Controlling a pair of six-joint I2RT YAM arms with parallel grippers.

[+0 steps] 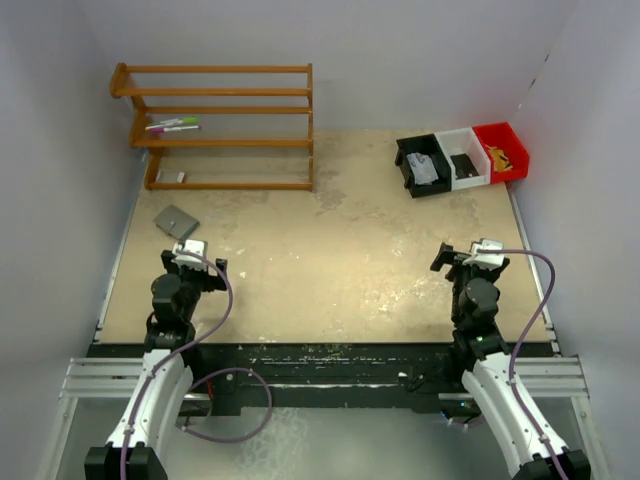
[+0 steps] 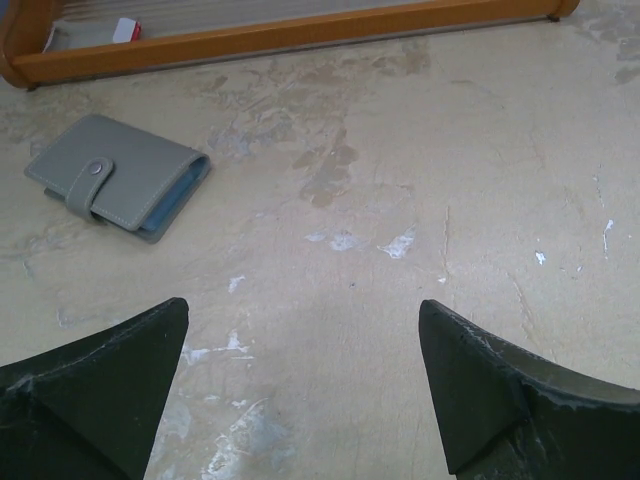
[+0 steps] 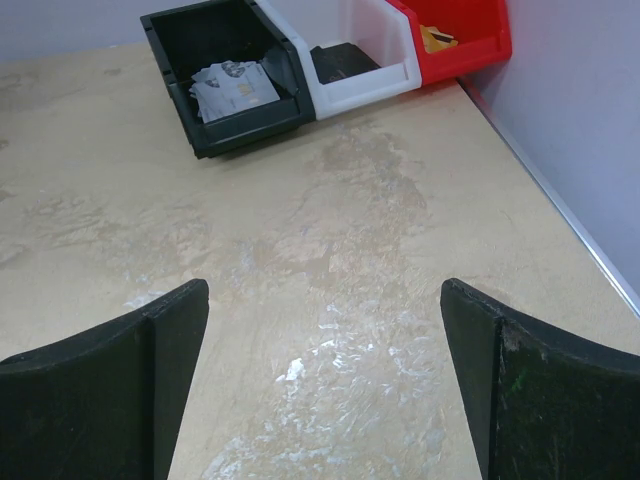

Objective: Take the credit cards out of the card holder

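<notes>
One card holder (image 1: 176,221) is lying flat on the table (image 1: 330,250) at the far left, just in front of the wooden rack (image 1: 225,125). In the left wrist view the card holder (image 2: 118,176) is sitting closed, its strap snapped over the grey cover and a blue edge showing along one side. What is inside it cannot be seen.

The left gripper (image 1: 192,247) is hovering just near of the holder and not touching it. In its own camera the left gripper (image 2: 302,305) is showing two fingers spread wide, with only bare tabletop between them. The right gripper (image 1: 478,250) is hanging well apart from the holder on the table's right side. The right gripper (image 3: 325,290) is likewise holding its two fingers wide apart over bare table.

Three bins are standing in a row at the far right corner: one black bin (image 3: 250,130) holding something pale grey, one white bin (image 3: 360,90) holding something dark, and one red bin (image 3: 470,50) holding something orange.

Two markers (image 1: 172,126) are lying on a middle shelf of the rack.
</notes>
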